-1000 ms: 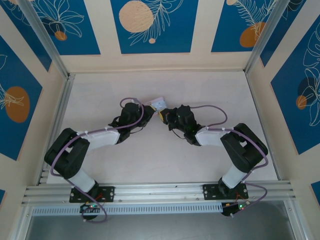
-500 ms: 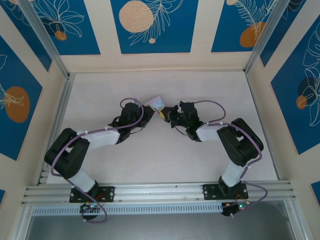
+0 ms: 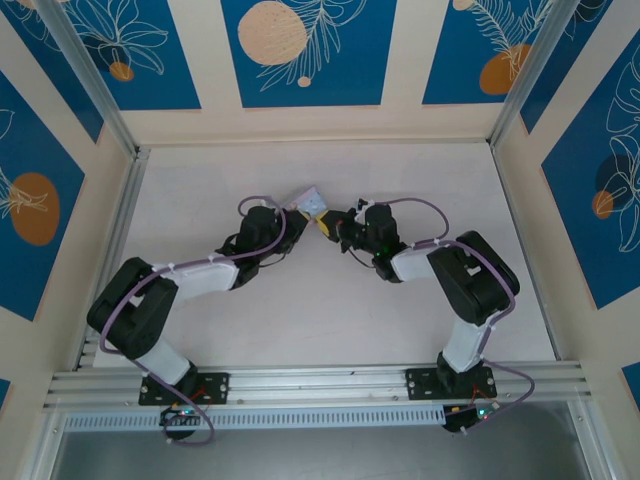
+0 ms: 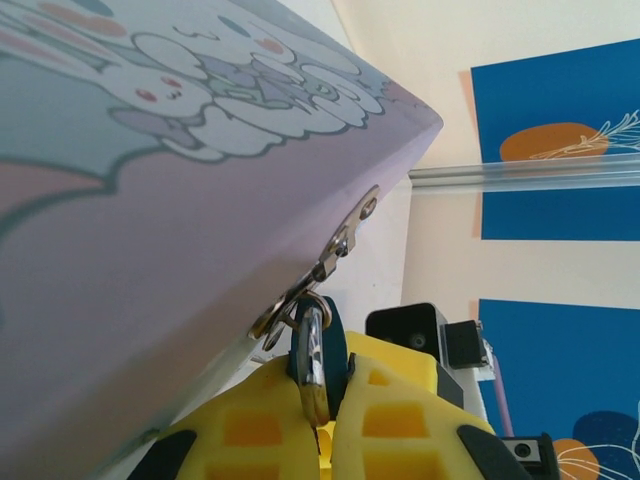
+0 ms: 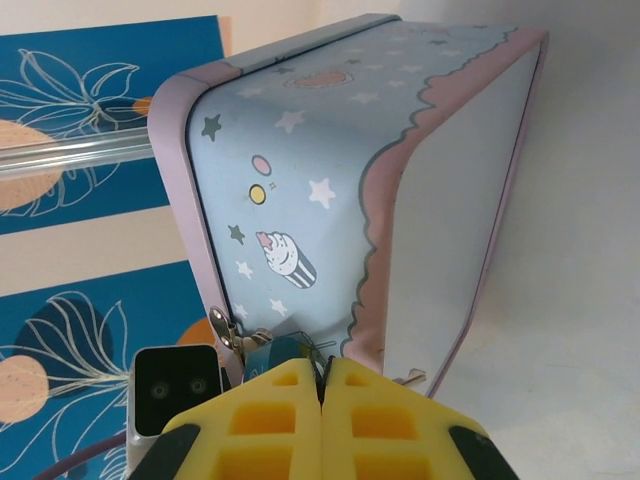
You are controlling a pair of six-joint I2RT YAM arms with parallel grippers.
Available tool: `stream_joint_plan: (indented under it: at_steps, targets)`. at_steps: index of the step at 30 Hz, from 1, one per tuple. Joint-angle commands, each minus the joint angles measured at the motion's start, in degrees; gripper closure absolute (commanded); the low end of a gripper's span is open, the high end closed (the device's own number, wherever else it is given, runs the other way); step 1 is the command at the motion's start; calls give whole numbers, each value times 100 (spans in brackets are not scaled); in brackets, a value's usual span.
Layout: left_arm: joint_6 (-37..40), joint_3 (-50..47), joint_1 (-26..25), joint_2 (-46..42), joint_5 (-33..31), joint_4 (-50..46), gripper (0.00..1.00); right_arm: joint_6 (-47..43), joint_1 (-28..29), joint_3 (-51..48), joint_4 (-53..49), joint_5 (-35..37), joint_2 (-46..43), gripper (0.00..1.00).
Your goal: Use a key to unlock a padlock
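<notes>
Left fingers pinch padlock on cartoon tin.

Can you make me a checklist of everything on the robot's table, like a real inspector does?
Surface: pale table, with both arms meeting in the middle.
Job's things: padlock hooked on the metal clasp of a tilted cartoon tin; key: cannot tell where it is.
Clutter: nothing seen.
Hands: left hand shut on the padlock; right hand shut, its fingers pressed together right by the padlock.
Cables: purple cables loop along both arms.
Surroundings: cream walls with blue leaf panels; metal rail at the near edge.
</notes>
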Motion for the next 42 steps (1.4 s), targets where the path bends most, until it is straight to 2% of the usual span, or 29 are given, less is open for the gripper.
stream_joint_plan:
  at_steps: [1, 4, 16, 31, 34, 40, 42]
  targets:
    - [43, 37, -216, -204, 963, 596, 100, 27, 60, 229, 996, -882, 71, 100]
    - [40, 26, -216, -226, 991, 624, 100, -86, -27, 336, 862, -1166, 105, 100]
    - [75, 57, -199, -287, 1033, 549, 100, -268, -270, 112, 827, -1439, 117, 100]
    - [192, -28, -190, -230, 1027, 370, 100, -548, -436, -250, 269, -1469, -245, 100]
    - [339, -28, -181, -344, 943, 215, 100, -611, -461, -320, 70, -1383, -357, 100]
    - [862, -13, 11, -992, 502, -730, 100, -725, -579, -434, -346, -1257, -643, 100]
    - [1053, 23, 154, -1205, 414, -1059, 86, -818, -614, -453, -558, -1172, -778, 100]
